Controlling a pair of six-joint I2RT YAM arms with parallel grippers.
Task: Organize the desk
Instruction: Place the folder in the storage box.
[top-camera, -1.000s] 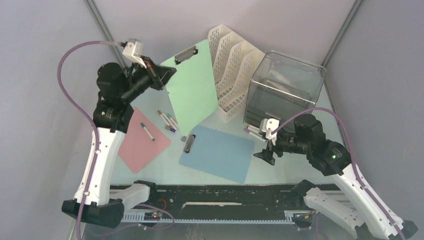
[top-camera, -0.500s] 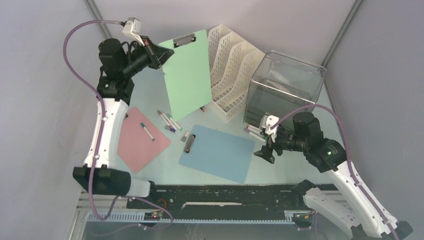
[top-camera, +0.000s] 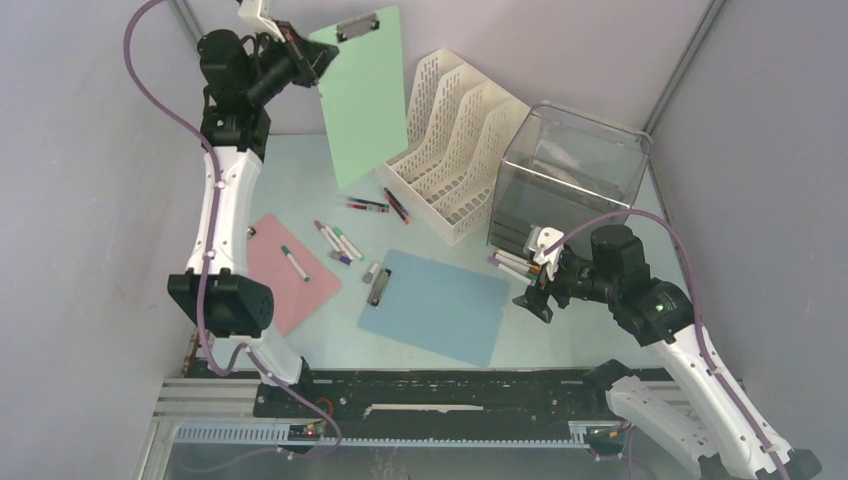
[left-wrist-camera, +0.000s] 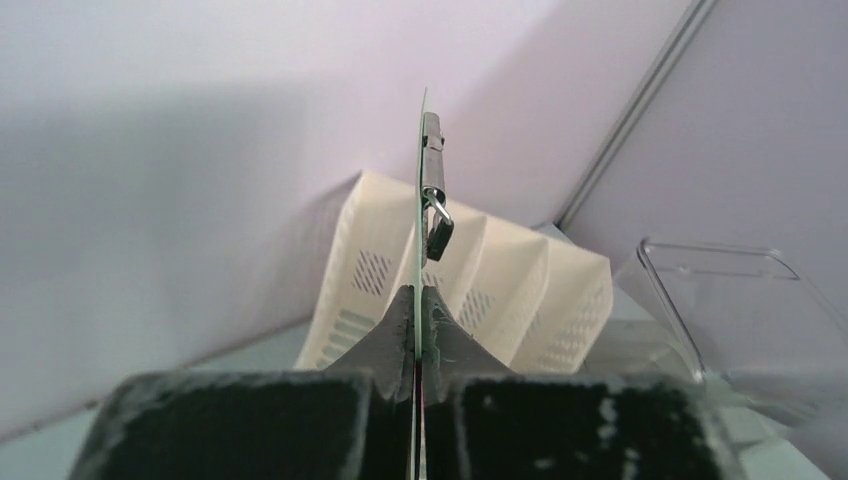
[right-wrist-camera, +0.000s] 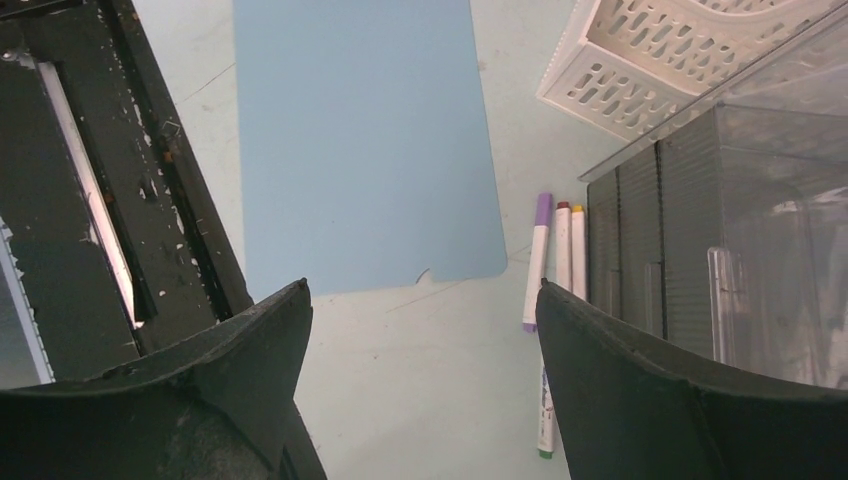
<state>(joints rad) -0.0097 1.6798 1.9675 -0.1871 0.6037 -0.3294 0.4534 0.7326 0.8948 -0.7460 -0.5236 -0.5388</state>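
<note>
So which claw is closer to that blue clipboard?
Right. The right claw hangs open just off the right edge of the blue clipboard; the left claw is up at the back, shut on the green clipboard.

**A pastel palette**

The tabletop (top-camera: 300, 180) is pale mint-blue. The green clipboard (top-camera: 362, 100) is a light shade with a silver clip. The blue clipboard (top-camera: 440, 305) has a dark clip, and the pink board (top-camera: 300, 295) is plain. The file rack (top-camera: 450, 150) is cream, patterned with rows of small slots. The drawer box (top-camera: 570, 190) is smoky grey. The markers (right-wrist-camera: 537, 270) are white with caps in several colours.
</note>
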